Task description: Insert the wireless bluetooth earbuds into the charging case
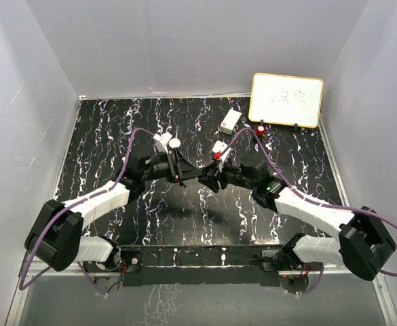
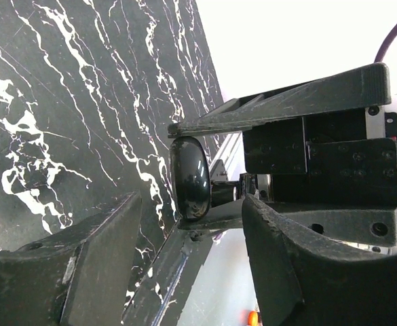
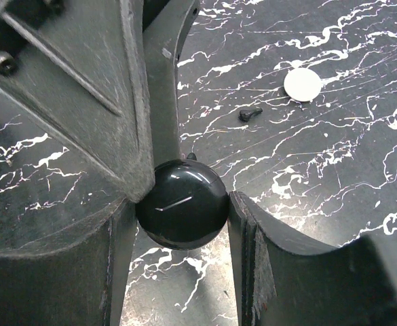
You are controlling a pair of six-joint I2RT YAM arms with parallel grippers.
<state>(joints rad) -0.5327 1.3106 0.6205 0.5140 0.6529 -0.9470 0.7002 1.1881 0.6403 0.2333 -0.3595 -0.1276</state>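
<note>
A glossy black round charging case [image 3: 182,204] hangs above the table, and my right gripper [image 3: 182,204] is shut on its rim from both sides. In the left wrist view the case [image 2: 190,178] shows edge-on, its lid closed, just beyond my left gripper [image 2: 191,200]. That gripper is open, with a finger on either side of the case and a gap to each face. Both grippers meet at the table's middle, left gripper [image 1: 193,173] and right gripper [image 1: 209,178]. One black earbud [image 3: 250,113] lies on the table past the case. The tip of a second earbud peeks out just behind the case's top edge.
A white round puck [image 3: 303,85] lies near the black earbud, seen from above as the puck [image 1: 175,143]. Farther back are a white rectangular box [image 1: 230,121], a red object [image 1: 261,129] and a whiteboard [image 1: 286,100].
</note>
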